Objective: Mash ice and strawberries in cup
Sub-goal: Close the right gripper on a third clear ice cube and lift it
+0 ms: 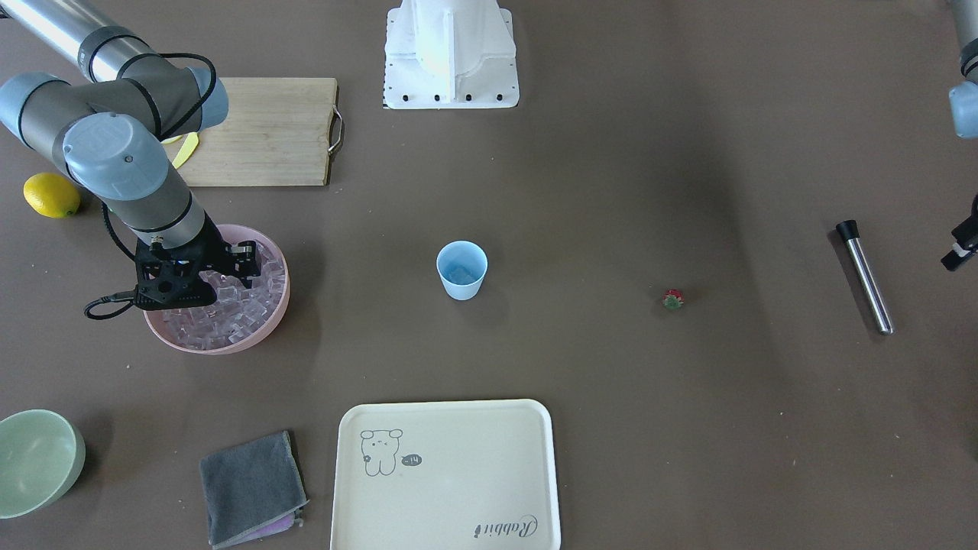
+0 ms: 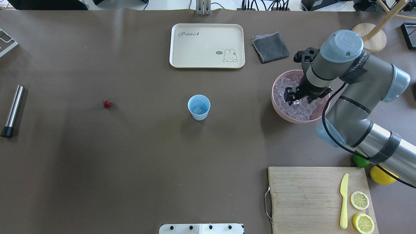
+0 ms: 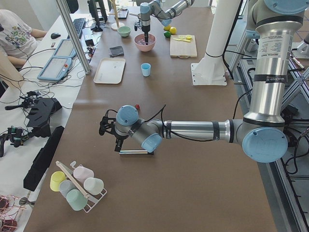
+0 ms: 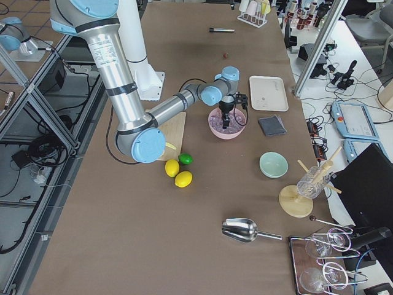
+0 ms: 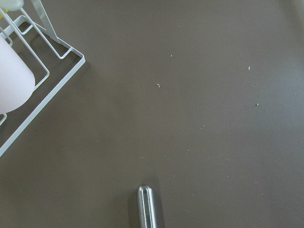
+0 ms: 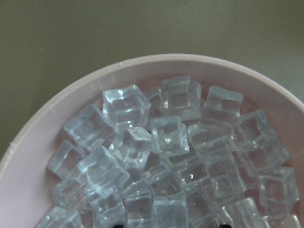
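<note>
Right gripper low over ice in pink bowl; jaws parted, gripping nothing; left gripper open and empty.

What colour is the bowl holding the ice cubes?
The wide round bowl is pale pink; overhead exterior view.

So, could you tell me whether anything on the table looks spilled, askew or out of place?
Nothing looks spilled or damaged. The ice sits inside the pink bowl, the cup stands upright, and the strawberry lies alone on the table, apart from the cup.
</note>
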